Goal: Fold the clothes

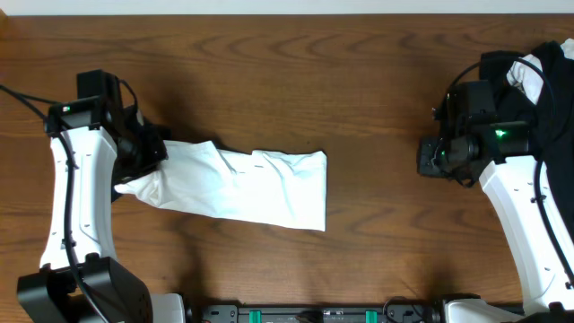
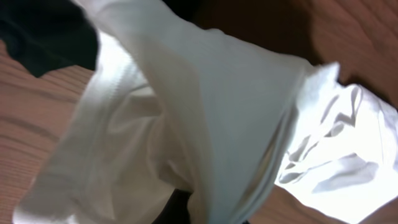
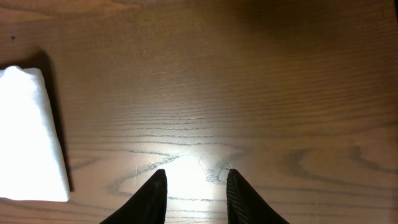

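- Overhead: a soft white shirt (image 1: 251, 188), folded into a long wrinkled band, lies on the wooden surface (image 1: 269, 72).
- Left gripper (image 1: 154, 163) is closed on its bunched end.
- Right gripper (image 3: 196, 190) stands open and empty, over bare wood grain.

You're looking at a robot lab rig: a wood-grain bench (image 1: 359, 72) flanked by two white arms (image 1: 76, 206).

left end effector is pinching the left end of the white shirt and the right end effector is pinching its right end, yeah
Not quite. The left end effector does pinch the white shirt at its left end, but the right end effector holds nothing. The right wrist view shows its jaws apart over the bare table, with the shirt's edge off to one side.
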